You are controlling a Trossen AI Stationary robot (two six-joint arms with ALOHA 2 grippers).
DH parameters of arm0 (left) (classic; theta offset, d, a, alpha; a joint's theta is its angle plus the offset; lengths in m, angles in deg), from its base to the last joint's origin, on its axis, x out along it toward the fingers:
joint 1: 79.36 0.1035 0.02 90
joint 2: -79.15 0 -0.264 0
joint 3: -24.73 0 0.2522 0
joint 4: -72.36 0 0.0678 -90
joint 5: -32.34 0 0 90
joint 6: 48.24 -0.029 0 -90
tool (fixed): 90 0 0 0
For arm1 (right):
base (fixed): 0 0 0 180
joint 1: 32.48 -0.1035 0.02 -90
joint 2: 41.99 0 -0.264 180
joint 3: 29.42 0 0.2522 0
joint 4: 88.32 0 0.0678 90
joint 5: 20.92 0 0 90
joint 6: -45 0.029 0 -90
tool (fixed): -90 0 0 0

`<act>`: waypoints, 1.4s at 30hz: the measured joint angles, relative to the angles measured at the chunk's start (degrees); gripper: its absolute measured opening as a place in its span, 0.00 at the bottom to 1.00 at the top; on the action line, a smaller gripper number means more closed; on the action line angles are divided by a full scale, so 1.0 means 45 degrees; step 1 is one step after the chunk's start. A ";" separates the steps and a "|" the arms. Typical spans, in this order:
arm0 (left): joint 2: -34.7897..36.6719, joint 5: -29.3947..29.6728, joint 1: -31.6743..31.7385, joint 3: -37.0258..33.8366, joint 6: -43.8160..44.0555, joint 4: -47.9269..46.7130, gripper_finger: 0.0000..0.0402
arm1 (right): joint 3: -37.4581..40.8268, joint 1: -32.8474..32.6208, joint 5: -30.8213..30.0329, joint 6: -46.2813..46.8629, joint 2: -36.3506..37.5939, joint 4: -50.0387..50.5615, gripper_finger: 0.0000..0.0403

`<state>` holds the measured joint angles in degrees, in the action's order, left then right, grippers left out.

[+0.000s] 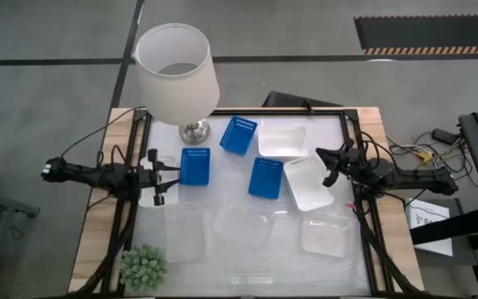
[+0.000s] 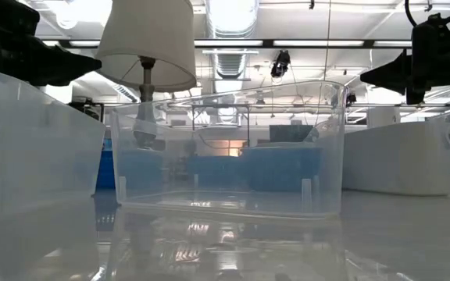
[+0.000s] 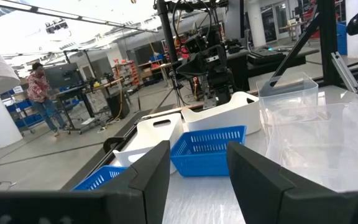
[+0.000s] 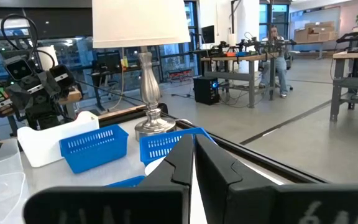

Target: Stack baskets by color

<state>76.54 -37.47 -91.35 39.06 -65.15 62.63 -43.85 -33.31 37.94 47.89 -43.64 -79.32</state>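
The left claw [image 1: 158, 177] waited partly open and empty at the table's [image 1: 247, 266] left edge, just beside a bright blue slotted plastic basket [image 1: 195, 166]. The right claw [image 1: 330, 163] sat fully closed and empty, above and beside a plain white plastic basket [image 1: 309, 183].

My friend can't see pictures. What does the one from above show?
Blue, white and clear baskets lie spread on a table, none stacked. A lamp stands at the back, with the left gripper and right gripper at either side.
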 joint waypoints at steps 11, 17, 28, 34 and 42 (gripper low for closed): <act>0.0001 -0.0002 0.0004 -0.0001 0.0000 0.0000 0.36 | 0.0000 -0.0007 0.0676 0.6547 0.0000 0.0001 0.02; 0.0000 -0.0005 0.0005 -0.0002 0.0002 0.0008 0.36 | 0.0000 -0.0003 0.0581 0.6679 0.0000 -0.0036 0.02; -0.0054 -0.0405 -0.0005 -0.0002 0.4400 0.4688 0.36 | 0.0000 0.0002 0.0855 0.5890 0.0000 -0.0420 0.02; -0.0069 -0.0373 -0.0005 -0.0002 0.2988 0.7455 0.36 | 0.0000 -0.0003 0.2434 0.4034 -0.0005 -0.2258 0.02; -0.0211 -0.0301 -0.0005 -0.0002 0.2288 0.8009 0.36 | -0.0003 -0.0009 0.6326 0.2121 -0.0478 -0.5031 0.02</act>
<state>75.59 -38.83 -91.37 39.05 -54.85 98.68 -43.86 -33.35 66.41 57.44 -45.79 -101.96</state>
